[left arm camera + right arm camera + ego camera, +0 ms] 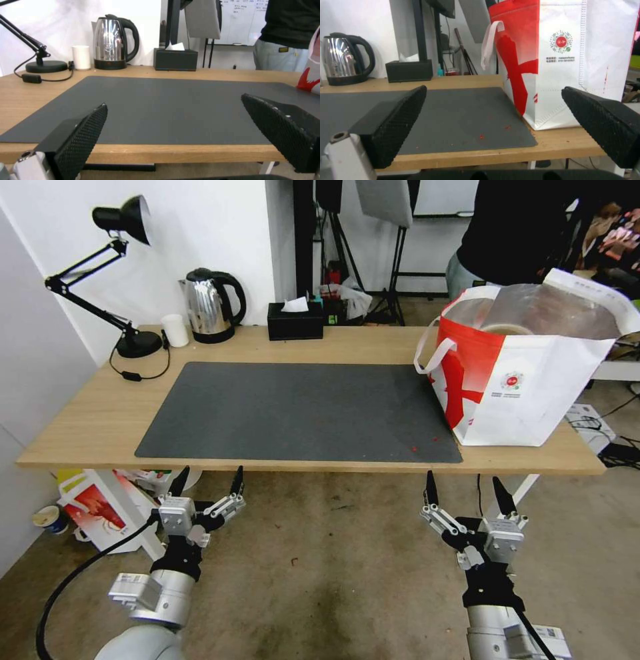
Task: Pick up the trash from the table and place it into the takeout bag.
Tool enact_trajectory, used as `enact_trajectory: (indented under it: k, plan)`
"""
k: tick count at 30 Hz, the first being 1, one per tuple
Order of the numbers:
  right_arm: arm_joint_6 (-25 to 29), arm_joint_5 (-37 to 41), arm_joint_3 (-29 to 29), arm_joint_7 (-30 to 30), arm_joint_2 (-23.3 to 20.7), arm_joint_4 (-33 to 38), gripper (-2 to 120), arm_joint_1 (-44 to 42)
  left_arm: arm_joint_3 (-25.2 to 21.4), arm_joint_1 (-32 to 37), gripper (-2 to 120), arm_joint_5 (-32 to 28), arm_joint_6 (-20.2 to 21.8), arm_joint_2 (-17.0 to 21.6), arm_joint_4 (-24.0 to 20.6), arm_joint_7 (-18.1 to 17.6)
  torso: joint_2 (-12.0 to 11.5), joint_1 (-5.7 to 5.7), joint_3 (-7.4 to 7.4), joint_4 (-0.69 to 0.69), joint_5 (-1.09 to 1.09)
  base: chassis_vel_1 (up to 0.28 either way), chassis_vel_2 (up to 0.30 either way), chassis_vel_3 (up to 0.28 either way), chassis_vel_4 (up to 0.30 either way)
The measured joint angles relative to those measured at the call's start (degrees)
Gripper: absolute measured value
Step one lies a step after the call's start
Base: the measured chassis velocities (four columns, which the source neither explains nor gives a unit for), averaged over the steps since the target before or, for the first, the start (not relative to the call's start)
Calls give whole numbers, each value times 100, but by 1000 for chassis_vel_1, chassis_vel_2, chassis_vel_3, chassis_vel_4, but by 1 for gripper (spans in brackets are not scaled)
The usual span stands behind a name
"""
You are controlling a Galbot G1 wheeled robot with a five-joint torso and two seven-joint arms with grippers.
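Below, at lower left and lower right, the left gripper (207,480) and right gripper (467,490) hang wide, empty, short of the long light-wood table (87,427); at right stands the white-and-red foil-lined takeout bag (533,393), mouth gaping, apparently to receive trash.

Even, bright indoor light; you get wide-angle bending in the head view and soft wrist pictures.

Your head view is evenly lit from above, with only faint shadows under the desk lamp (123,280) and beside the takeout bag (527,367). The kettle (210,307) throws bright reflections off its steel, and the bag's foil lining shines pale. Straight lines bow toward the edges: the table (87,413) curves and the walls lean. In your wrist views the near fingers (78,140) look soft and grainy, the wall behind the kettle washes out white, and the whiteboard (246,20) writing blurs.
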Motion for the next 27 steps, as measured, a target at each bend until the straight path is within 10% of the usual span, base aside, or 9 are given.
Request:
enact_trajectory:
  k: [27]
  plan:
    - [0,0,0,0,0,0,100,0,0,0,100,0,9,2,-8,1,0,0,0,0,0,0,0,0,0]
